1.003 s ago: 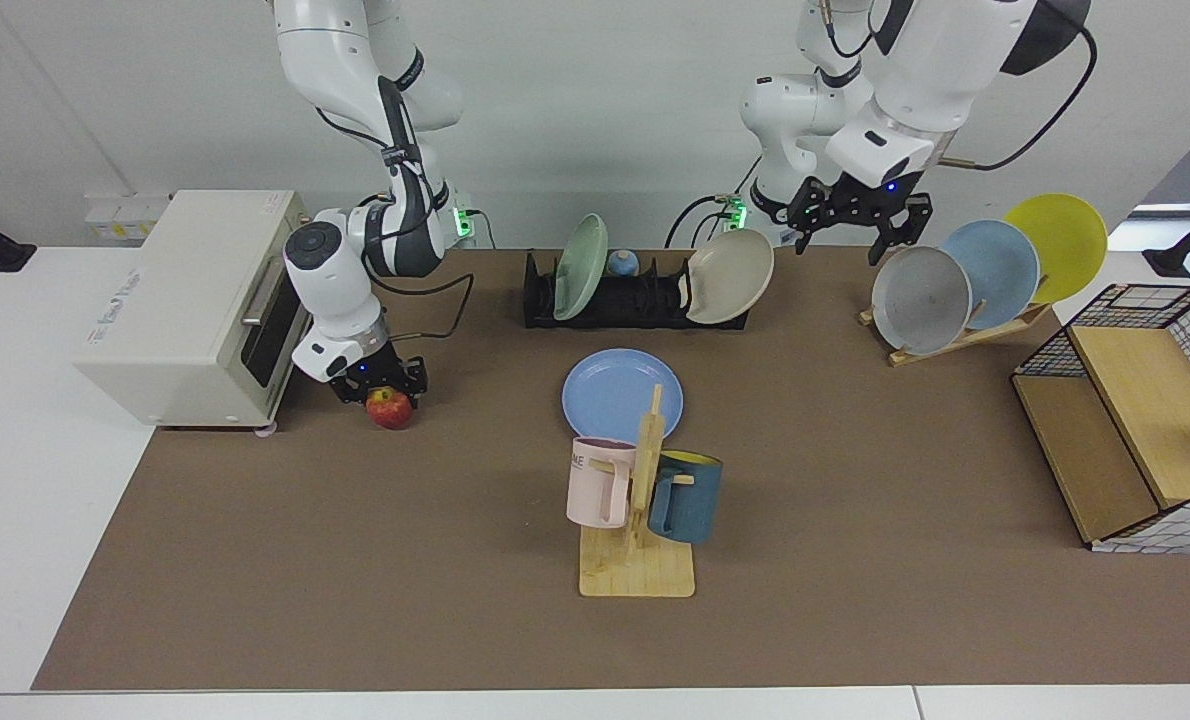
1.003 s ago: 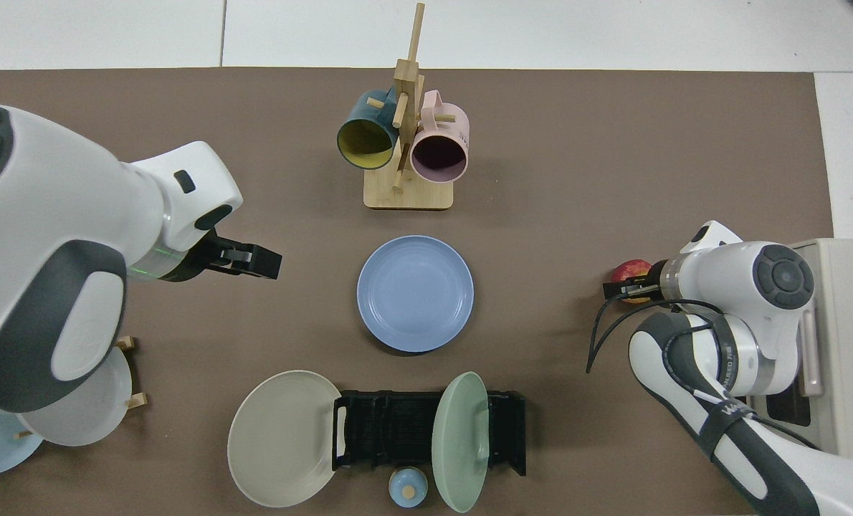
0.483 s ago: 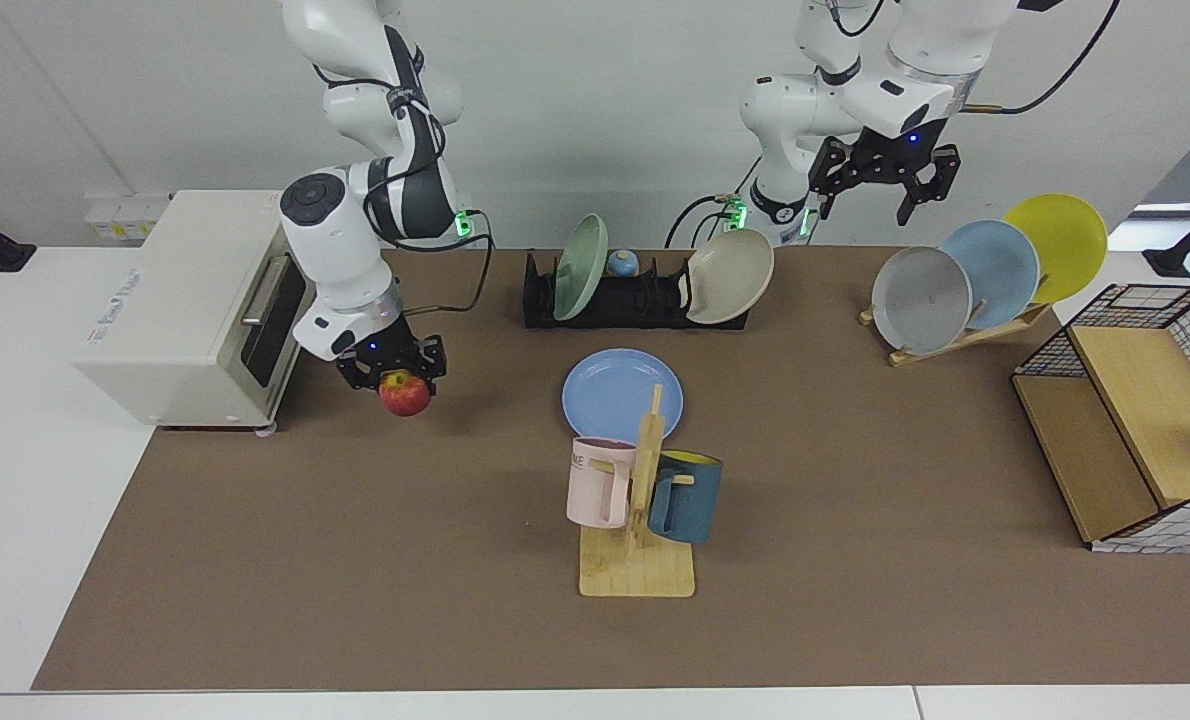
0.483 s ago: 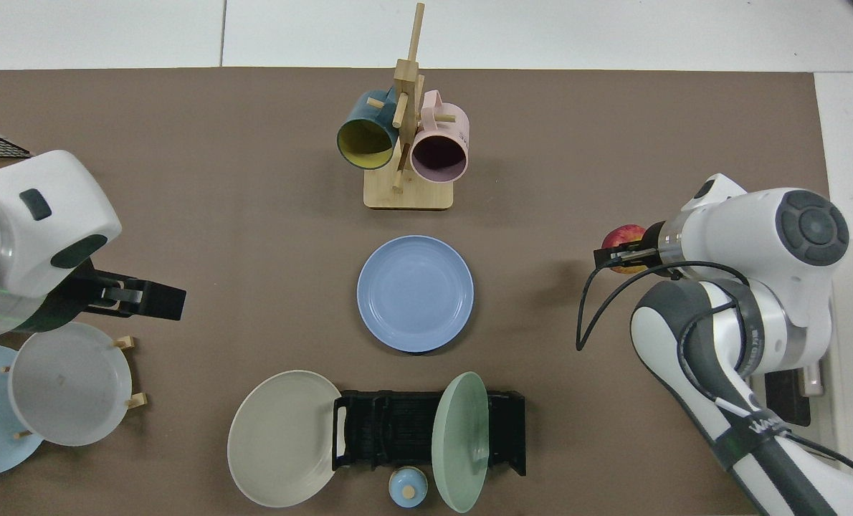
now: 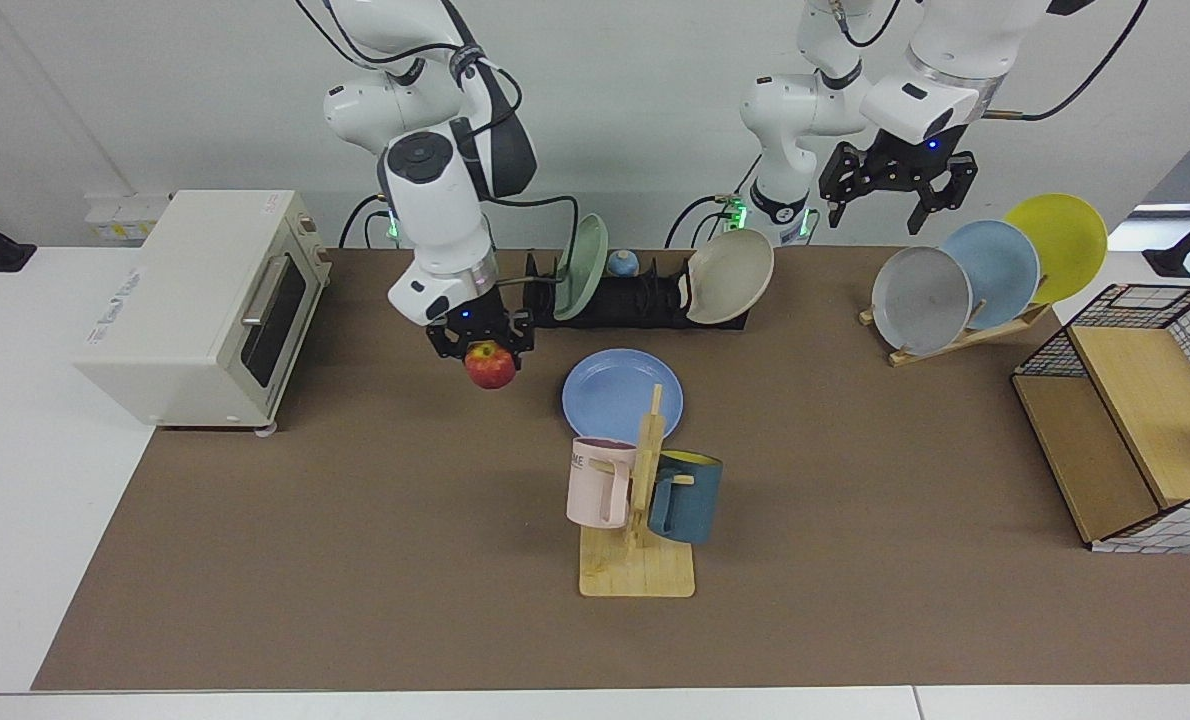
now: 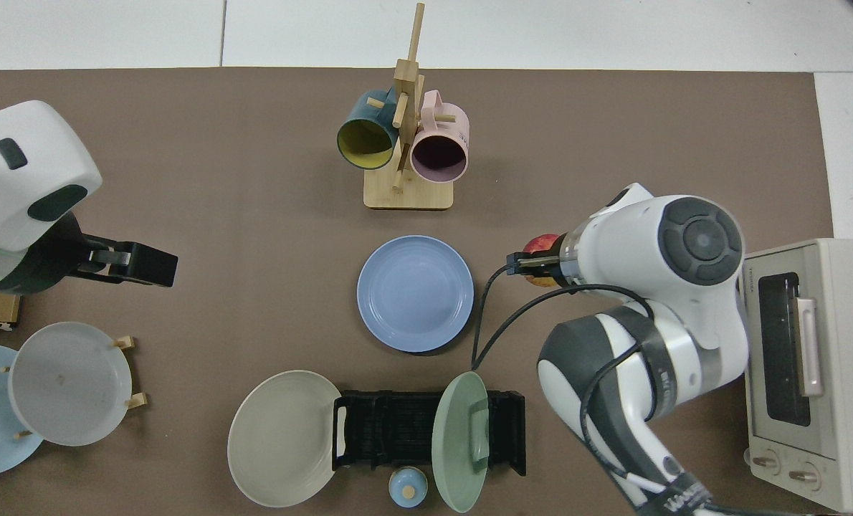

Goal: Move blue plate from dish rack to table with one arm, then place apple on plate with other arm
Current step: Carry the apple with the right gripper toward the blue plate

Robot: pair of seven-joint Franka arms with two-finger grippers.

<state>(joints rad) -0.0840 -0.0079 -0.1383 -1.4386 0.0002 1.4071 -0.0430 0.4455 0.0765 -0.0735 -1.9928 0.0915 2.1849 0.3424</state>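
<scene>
Right gripper (image 5: 479,345): pinching apple (image 5: 490,367), raised off table (image 5: 355,520), blue plate (image 5: 615,395) just beside | Left gripper (image 5: 895,185): fingers spread, empty, raised above grey plate (image 5: 920,300)

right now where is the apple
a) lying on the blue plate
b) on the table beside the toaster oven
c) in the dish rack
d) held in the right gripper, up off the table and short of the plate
d: the right gripper is shut on the apple, which hangs above the table beside the blue plate, not over it.
</scene>
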